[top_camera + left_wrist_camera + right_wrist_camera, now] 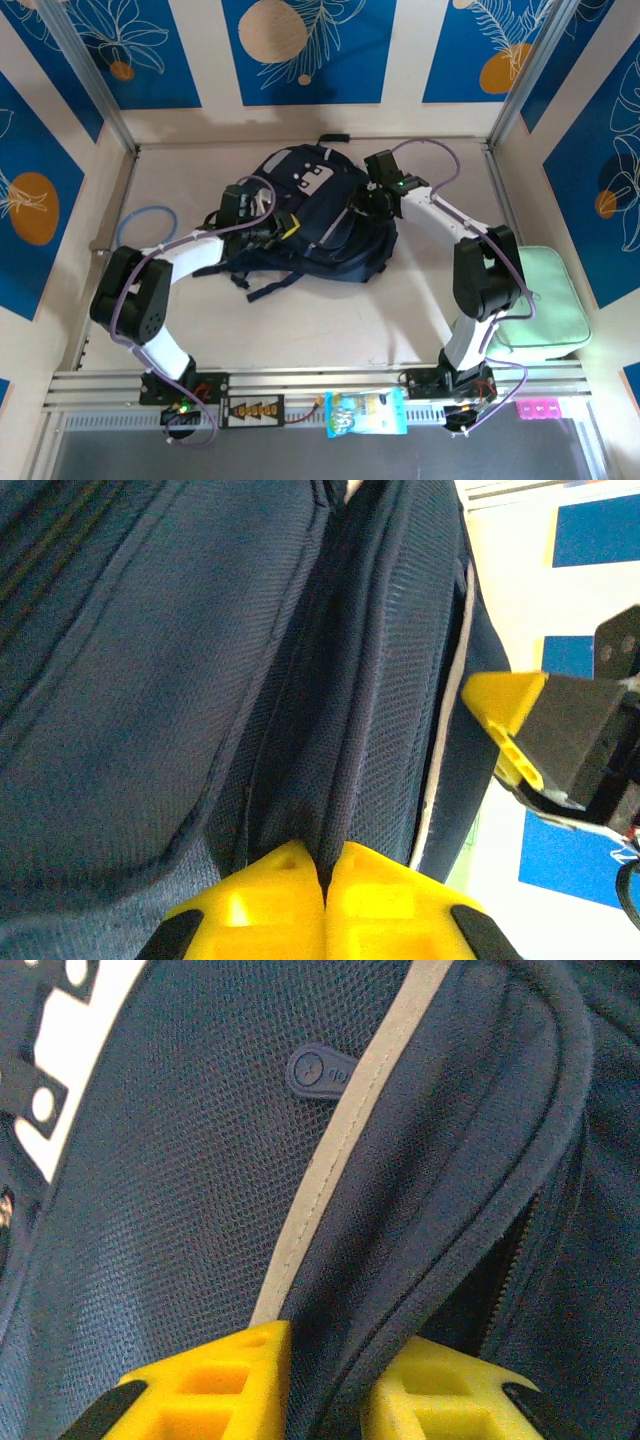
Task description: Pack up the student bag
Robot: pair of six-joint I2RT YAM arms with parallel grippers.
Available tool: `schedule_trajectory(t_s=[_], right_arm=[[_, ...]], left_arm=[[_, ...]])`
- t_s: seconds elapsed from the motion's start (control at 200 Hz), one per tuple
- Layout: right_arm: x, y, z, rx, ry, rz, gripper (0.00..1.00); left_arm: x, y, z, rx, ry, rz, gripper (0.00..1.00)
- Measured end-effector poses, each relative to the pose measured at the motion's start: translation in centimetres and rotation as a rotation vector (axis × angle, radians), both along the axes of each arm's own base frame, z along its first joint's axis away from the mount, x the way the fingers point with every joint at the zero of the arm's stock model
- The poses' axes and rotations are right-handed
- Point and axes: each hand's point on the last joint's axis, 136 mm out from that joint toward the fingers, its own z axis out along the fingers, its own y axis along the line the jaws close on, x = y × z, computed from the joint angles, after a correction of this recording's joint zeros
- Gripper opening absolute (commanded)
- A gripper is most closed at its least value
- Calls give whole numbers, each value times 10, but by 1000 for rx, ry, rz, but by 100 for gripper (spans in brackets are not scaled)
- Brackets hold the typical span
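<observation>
Blue-and-yellow packet (366, 412) on the rail (120, 385) at the desk's near edge, between the arm bases; pink strip (540, 408) further right.

Top view: student bag (310, 215) flat at mid-desk, toward the far edge, grey-white patch uppermost. Left gripper (268, 226) on its left flank, right gripper (362, 204) on its right flank. At the right edge, mint-green case (535, 300), well apart from the bag; near the left edge, blue cable loop (150, 225). Desk (330, 320) pale and matt; walls (405, 60) white with blue leaf-print panels.

Left wrist view: yellow fingers (270, 900) pressed together on a navy fold beside a seam.

Right wrist view: fingers pinching a raised fold next to the grey trim stripe (340, 1150); zip teeth (500, 1280) in a dark gap just beside.

Judged step: spreading the bag's mouth. Advisable: hold both pinches firm, draw apart evenly, lift a little lest soft fabric slip free.
</observation>
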Motion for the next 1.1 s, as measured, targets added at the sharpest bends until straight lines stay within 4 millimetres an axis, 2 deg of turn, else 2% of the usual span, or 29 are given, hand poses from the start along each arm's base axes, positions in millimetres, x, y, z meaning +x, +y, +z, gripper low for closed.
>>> schedule_trajectory(t_s=[0.125, 0.215, 0.295, 0.375, 0.455, 0.52, 0.6, 0.67, 0.76, 0.905, 1.1], right_arm=[[7, -11, 7, -5, -22, -14, 49], [-2, -23, 18, -18, -35, -26, 60], [-19, -33, 36, -36, -62, -24, 62], [-40, -34, 58, -44, -100, -12, 62], [-63, -23, 78, -49, -143, 25, 61], [-83, -7, 83, -46, -153, 63, 59], [-106, 10, 75, -57, -139, 99, 55], [-123, 24, 61, -82, -117, 118, 49], [-136, 33, 46, -128, -100, 127, 43], [-132, 49, 29, -201, -112, 112, 37], [-112, 63, -2, -293, -100, 83, 36]], left_arm=[[8, -13, -2, -27, 18, 3, 0], [10, -21, 0, -38, 22, 7, 0], [12, -27, 1, -49, 29, 15, 0], [14, -33, 0, -62, 42, 20, 0], [16, -37, -1, -73, 51, 28, 0], [16, -38, 0, -78, 52, 31, 0], [17, -40, 2, -83, 56, 39, 0], [17, -41, 2, -83, 58, 44, 0], [17, -42, 3, -87, 62, 48, 0], [17, -42, 3, -90, 65, 51, 0], [17, -43, 3, -87, 66, 52, 0]])
